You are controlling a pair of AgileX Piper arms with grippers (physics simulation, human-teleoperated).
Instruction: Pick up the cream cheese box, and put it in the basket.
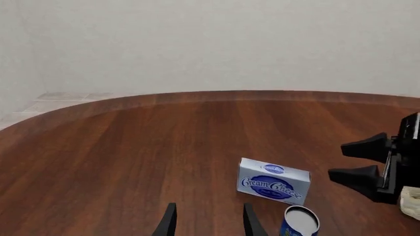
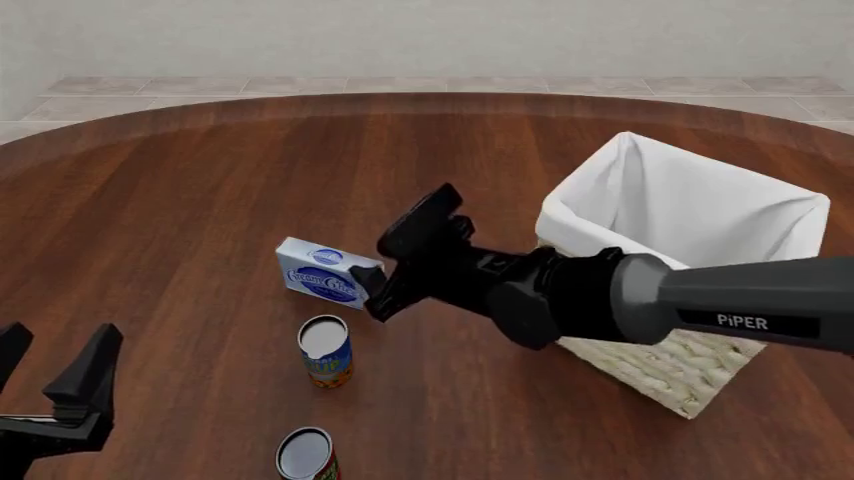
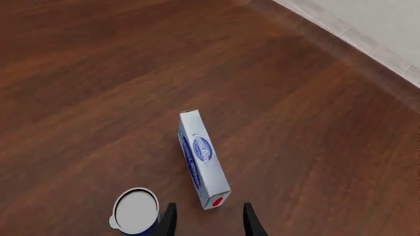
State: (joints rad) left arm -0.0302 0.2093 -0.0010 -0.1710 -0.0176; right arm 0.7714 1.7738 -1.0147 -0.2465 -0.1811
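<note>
Front view: a round wooden table [image 2: 200, 190] is seen from the arms' side, with the right arm stretched across it from the right.
Cream cheese box: the cream cheese box [image 2: 320, 272] is stood on its long edge on the wood, left of the basket and well apart from it, its blue oval logo turned toward the camera; it is outside the basket.
Right gripper: the right gripper [image 2: 407, 255] is held just beside the box on its right, fingers spread apart, with nothing clamped between them; whether a fingertip touches the carton cannot be told.
Right wrist view: the box [image 3: 202, 160] is shown lengthwise ahead of the two dark fingertips [image 3: 169, 220], its red-marked end nearest them and lying roughly in line with the gap.
Left gripper: the left gripper [image 2: 51, 370] is kept low at the near left of the table, fingers apart and nothing held.
Left wrist view: the box [image 1: 273, 180] is seen face-on, with the right gripper [image 1: 366, 161] open beside it.
Basket: the basket [image 2: 641, 365] is set at the right, its white liner folded over the rim; part of it is hidden behind the right arm.
Cans: one can [image 2: 324, 350] is stood near the box, on the camera's side; a second can [image 2: 307, 455] is at the near edge.
</note>
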